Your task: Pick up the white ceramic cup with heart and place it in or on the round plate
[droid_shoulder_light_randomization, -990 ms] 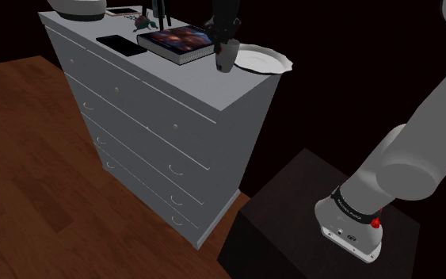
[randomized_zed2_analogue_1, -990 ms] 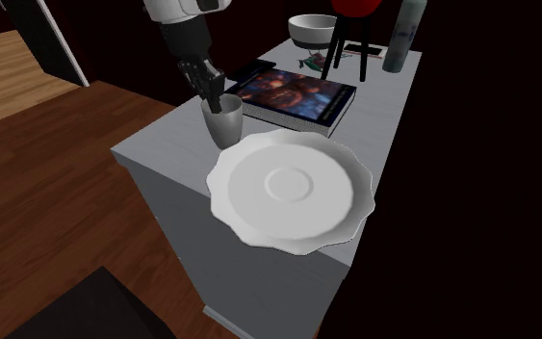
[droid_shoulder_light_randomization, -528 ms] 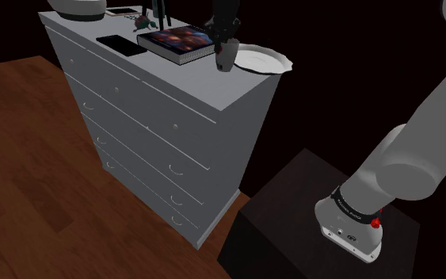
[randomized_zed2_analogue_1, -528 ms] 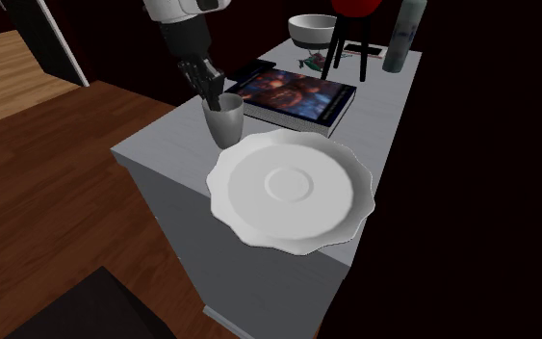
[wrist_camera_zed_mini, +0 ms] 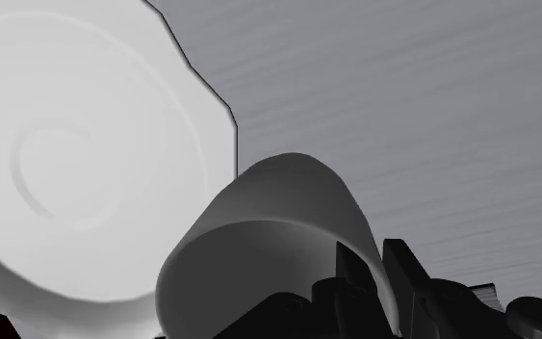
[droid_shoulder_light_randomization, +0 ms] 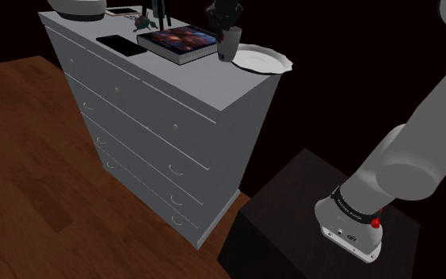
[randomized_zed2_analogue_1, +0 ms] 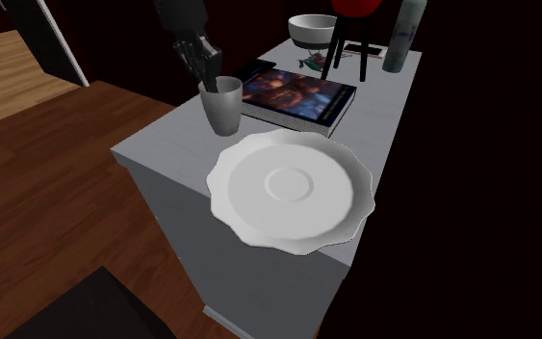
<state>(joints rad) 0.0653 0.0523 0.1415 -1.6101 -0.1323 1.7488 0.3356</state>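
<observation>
This is a room in a home. A white chest of drawers [droid_shoulder_light_randomization: 150,119] stands on a wooden floor [droid_shoulder_light_randomization: 31,198], with a book [droid_shoulder_light_randomization: 177,41] on top.

hand [randomized_zed2_analogue_1: 206,75] aloft, seemingly clamped tight

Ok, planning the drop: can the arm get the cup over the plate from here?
Probably yes: the jaws clasp the cup, the bare plate lies right beside it, and nothing stands between them.
</observation>
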